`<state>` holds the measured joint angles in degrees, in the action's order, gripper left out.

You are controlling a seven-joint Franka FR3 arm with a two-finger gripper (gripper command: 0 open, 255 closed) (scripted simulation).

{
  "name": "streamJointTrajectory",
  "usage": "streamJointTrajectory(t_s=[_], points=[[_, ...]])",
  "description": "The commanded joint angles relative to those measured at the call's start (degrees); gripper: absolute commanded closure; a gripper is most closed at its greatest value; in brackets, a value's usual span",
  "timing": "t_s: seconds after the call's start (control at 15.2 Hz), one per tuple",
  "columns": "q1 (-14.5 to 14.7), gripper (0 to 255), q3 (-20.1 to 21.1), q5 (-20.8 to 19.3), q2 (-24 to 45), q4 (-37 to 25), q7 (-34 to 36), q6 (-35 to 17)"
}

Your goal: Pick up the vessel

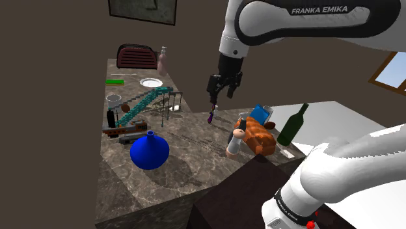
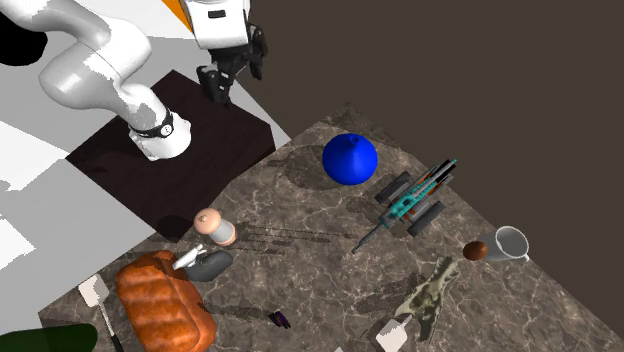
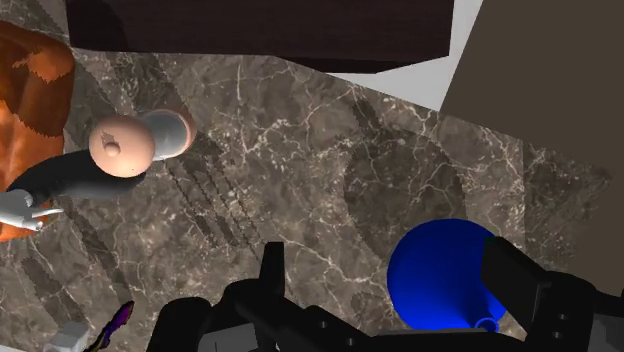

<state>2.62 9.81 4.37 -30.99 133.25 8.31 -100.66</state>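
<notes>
The vessel is a round blue vase with a narrow neck, standing upright on the marble counter near its front. From the second exterior view the vase sits close to the counter's edge by the dark stand. My black gripper hangs high above the counter, well above the vase and toward the shoulder view's right of it. It is also visible at the top of the second exterior view. In the wrist view the gripper is open, its fingers apart, with the vase far below partly behind the right one, untouched.
A peach-coloured shaker and an orange-brown lump lie right of the vase, with a green bottle beyond. A teal toy vehicle, a white plate and a small purple item sit further back. The dark stand borders the counter.
</notes>
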Motion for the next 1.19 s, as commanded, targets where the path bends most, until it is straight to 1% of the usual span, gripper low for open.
streamJointTrajectory(t_s=[0.0, 0.26, 0.53, 0.86, 1.12], points=[[0.10, 0, 1.19, 0.18, 3.66, -0.54, 1.24, -3.12], [0.39, 0, 3.78, 0.02, 11.31, -2.60, 4.26, -8.53], [0.69, 0, 6.10, -1.14, 19.55, -5.86, 7.58, -13.21], [1.46, 0, 8.24, -4.04, 30.46, -11.60, 12.14, -17.75], [2.76, 0, 9.05, -7.15, 39.50, -17.56, 15.84, -20.13]])
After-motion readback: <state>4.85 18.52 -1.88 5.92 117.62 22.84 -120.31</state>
